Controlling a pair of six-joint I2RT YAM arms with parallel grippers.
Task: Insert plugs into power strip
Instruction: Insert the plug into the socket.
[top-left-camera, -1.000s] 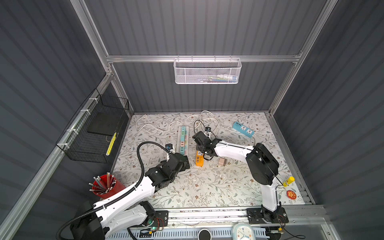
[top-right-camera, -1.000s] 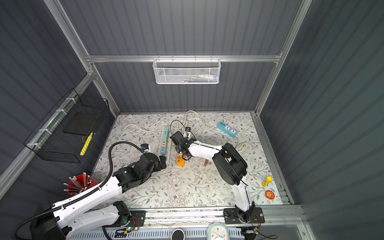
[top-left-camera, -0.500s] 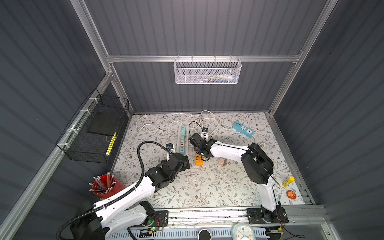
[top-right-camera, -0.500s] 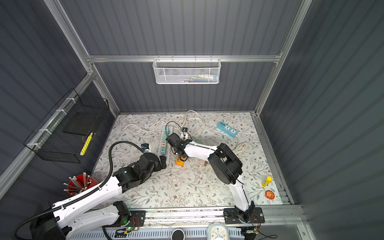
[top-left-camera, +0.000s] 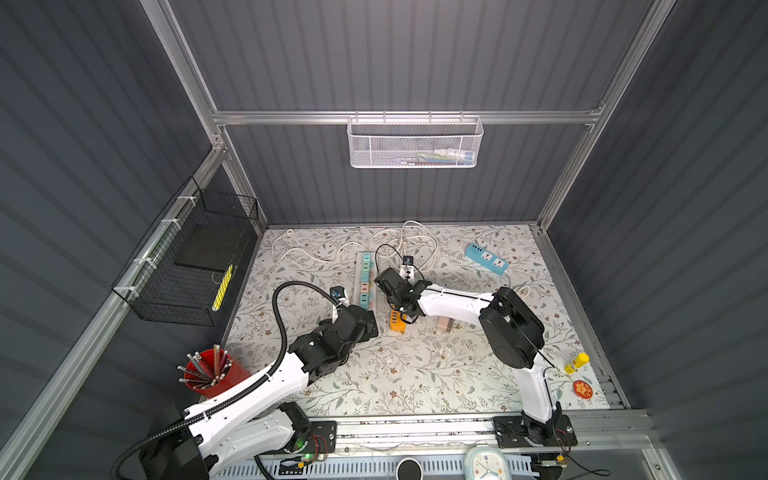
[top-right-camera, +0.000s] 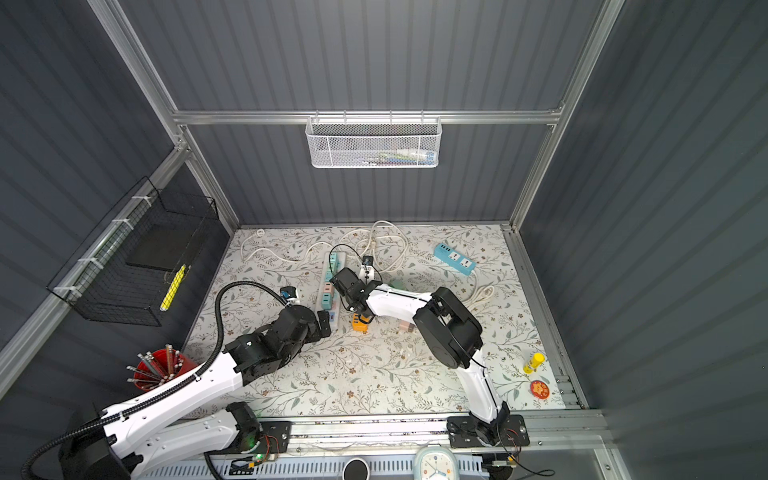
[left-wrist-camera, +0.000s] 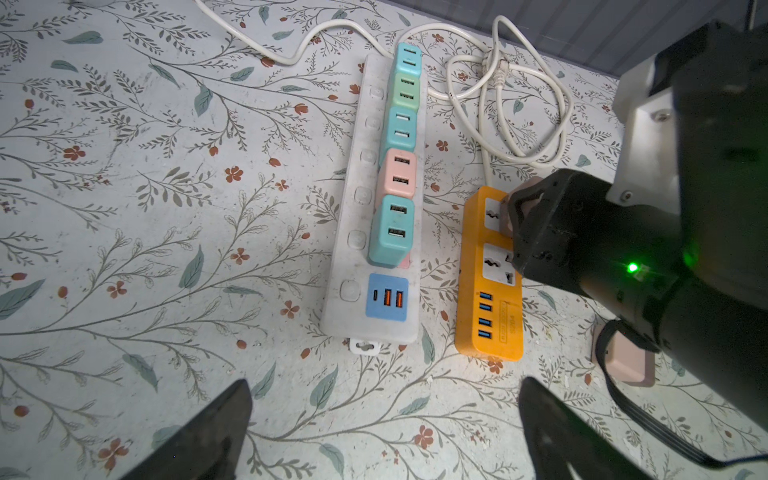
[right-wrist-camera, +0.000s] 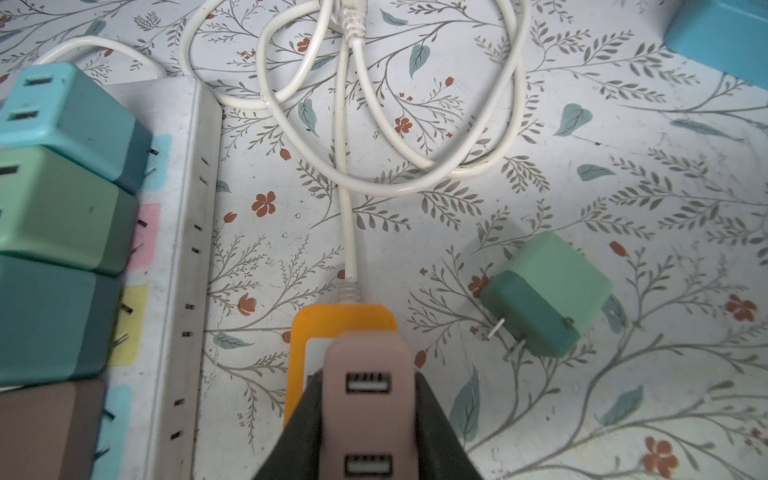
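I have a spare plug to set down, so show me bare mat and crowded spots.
Widest bare mat lies between the orange strip and the front rail. A second patch lies left of the white strip. Crowded around the orange strip, where the right end effector grips a pink plug, with a green plug and coiled cord close by.

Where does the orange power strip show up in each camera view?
Top views: in both, the orange power strip lies mid-table, beside the white power strip.
Left wrist: it lies alongside the white power strip.
Right wrist: only its end shows, behind the pink plug the right tool grips.
Shared landmark: the white power strip's row of pastel plugs.
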